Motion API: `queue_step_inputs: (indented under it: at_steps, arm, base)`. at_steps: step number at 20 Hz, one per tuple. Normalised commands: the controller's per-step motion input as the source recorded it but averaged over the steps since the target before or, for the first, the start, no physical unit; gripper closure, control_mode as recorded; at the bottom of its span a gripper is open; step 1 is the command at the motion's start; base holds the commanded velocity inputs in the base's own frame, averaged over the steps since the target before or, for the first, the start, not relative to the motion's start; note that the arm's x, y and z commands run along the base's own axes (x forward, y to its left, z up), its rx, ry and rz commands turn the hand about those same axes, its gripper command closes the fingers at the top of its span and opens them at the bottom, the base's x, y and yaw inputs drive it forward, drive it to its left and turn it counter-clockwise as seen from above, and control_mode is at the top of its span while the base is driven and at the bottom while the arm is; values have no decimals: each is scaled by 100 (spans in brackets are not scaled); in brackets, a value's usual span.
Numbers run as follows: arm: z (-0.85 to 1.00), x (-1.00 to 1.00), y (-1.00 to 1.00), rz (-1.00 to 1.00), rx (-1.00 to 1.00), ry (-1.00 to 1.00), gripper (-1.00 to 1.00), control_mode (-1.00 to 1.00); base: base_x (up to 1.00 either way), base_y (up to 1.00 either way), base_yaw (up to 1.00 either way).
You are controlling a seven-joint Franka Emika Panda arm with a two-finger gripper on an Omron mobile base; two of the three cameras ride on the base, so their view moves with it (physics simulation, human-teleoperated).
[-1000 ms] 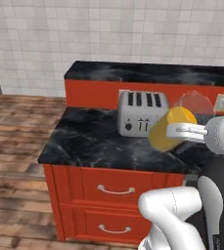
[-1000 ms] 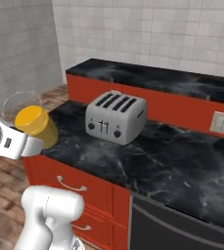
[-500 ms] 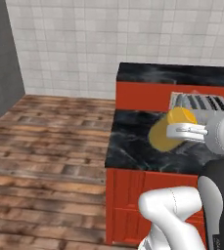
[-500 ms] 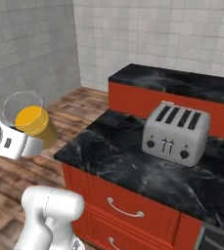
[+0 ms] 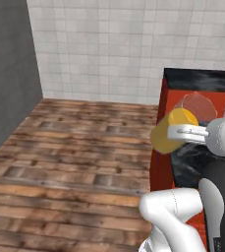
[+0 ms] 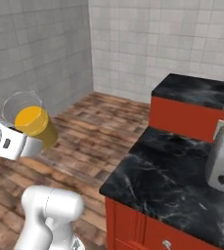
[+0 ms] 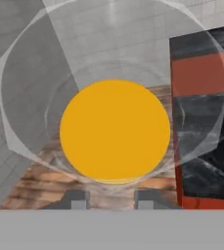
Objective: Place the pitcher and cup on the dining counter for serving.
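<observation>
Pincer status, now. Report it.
Pincer: closed on the pitcher of orange liquid, carried in the air.

A black marbled countertop is capping a red cabinet base, occupying the 4 o'clock part of the right base view. A silver toaster is standing directly on it at the 3 o'clock edge, partly cut off by the frame. Behind it, toward 2 o'clock, the higher dining counter is showing its black marbled top above a plain red front panel. In the left base view the same red-fronted counter is sitting at 3 o'clock. A brown wood-plank floor is spreading from the counters to the tiled walls.
</observation>
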Motion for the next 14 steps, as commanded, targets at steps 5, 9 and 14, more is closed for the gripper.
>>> queue_step_inputs:
  at_steps: [5,9,14]
  arm:
    - [0,0,0,0,0,0,100,100]
    - [0,0,0,0,0,0,100,100]
    - [0,0,0,0,0,0,100,100]
  base:
    - [100,100,-21]
    - [100,100,-44]
    - [100,100,-52]
